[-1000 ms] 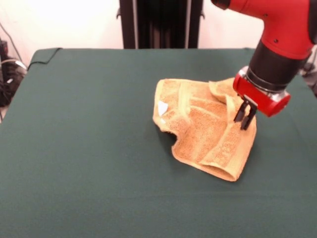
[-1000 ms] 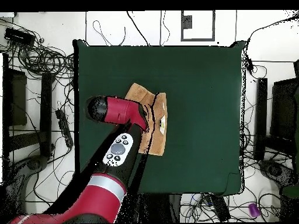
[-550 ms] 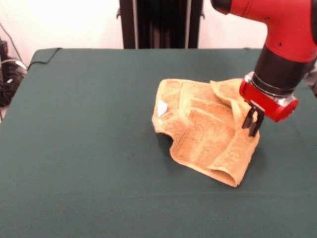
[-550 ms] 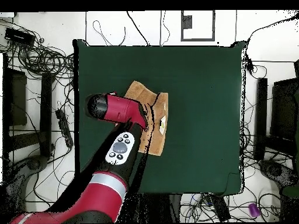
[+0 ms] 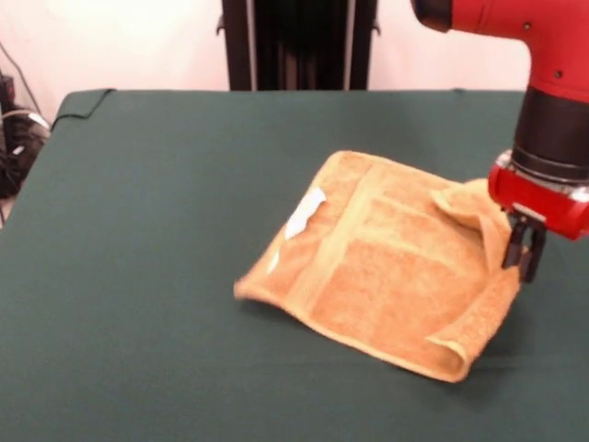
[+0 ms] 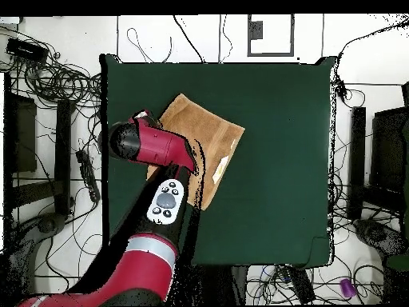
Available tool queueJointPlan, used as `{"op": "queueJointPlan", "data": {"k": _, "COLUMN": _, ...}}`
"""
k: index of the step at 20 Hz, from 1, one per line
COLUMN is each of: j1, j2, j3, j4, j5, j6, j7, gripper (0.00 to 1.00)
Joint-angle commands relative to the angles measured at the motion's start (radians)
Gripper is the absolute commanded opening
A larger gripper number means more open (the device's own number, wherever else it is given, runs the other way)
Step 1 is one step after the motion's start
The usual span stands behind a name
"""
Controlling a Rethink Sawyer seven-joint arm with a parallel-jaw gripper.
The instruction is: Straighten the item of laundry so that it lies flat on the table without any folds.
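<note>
1. 1 gripper [image 5: 522, 253], fingers together, pinches the towel's [image 5: 386, 267] right edge, lifting it slightly.
2. The towel lies mostly spread on the table [image 5: 138, 230], right of centre, white label [image 5: 305, 213] showing, near-right corner curled.

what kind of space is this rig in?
Likely a robotics lab: a green-clothed table ringed by loose cables and equipment racks, with a red arm working a towel.

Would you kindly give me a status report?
Gripper shut on towel edge. Towel mostly spread, one corner folded. Table unobstructed.
</note>
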Motion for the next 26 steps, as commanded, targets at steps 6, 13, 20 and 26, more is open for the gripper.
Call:
{"op": "queueJointPlan", "data": {"k": 6, "j1": -0.061, "j2": -0.036, "j3": 0.242, "j4": 0.07, "j5": 0.05, "j6": -0.115, "j7": 0.157, "gripper": 0.0}}
{"op": "queueJointPlan", "data": {"k": 13, "j1": -0.086, "j2": -0.036, "j3": 0.265, "j4": 0.1, "j5": 0.016, "j6": -0.151, "j7": 0.146, "gripper": 0.0}}
{"op": "queueJointPlan", "data": {"k": 20, "j1": -0.1, "j2": -0.041, "j3": 0.27, "j4": 0.141, "j5": -0.024, "j6": -0.161, "j7": 0.117, "gripper": 0.0}}
{"op": "queueJointPlan", "data": {"k": 26, "j1": -0.1, "j2": -0.039, "j3": 0.261, "j4": 0.133, "j5": -0.026, "j6": -0.149, "j7": 0.111, "gripper": 0.0}}
